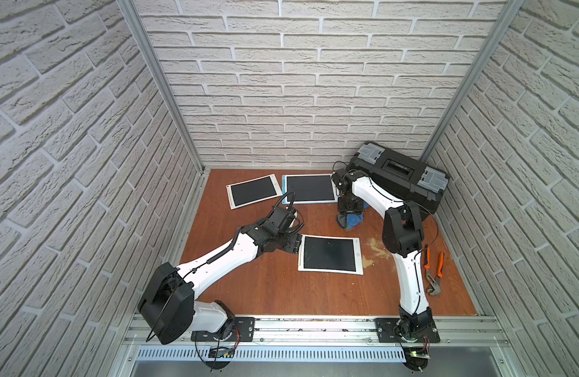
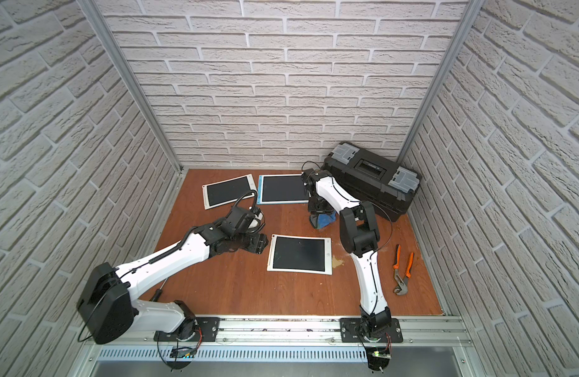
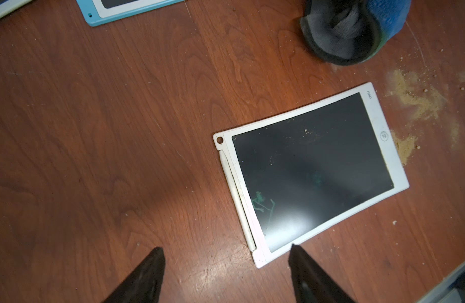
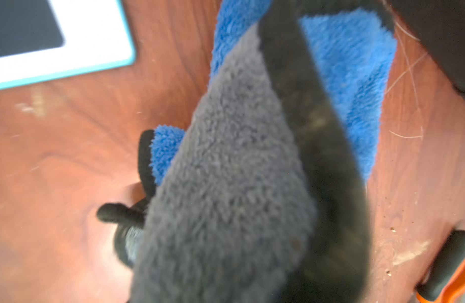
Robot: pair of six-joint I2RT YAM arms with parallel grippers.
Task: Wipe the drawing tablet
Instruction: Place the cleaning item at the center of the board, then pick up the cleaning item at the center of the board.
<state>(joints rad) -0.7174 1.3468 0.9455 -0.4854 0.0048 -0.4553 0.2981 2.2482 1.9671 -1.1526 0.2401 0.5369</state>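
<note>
You have wiping left: crumbs (image 3: 305, 130) dot the white drawing tablet (image 3: 311, 173); cloth (image 3: 344, 34) lies apart at your right gripper (image 1: 346, 215), grip unclear; left gripper (image 3: 226, 248) spread.

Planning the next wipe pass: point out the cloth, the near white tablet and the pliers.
cloth (image 3: 339, 28): left wrist view, on its grey inner fold.
near white tablet (image 1: 329, 254): in a top view, middle of its dark screen.
pliers (image 1: 439, 263): in a top view, on one orange handle.
</note>
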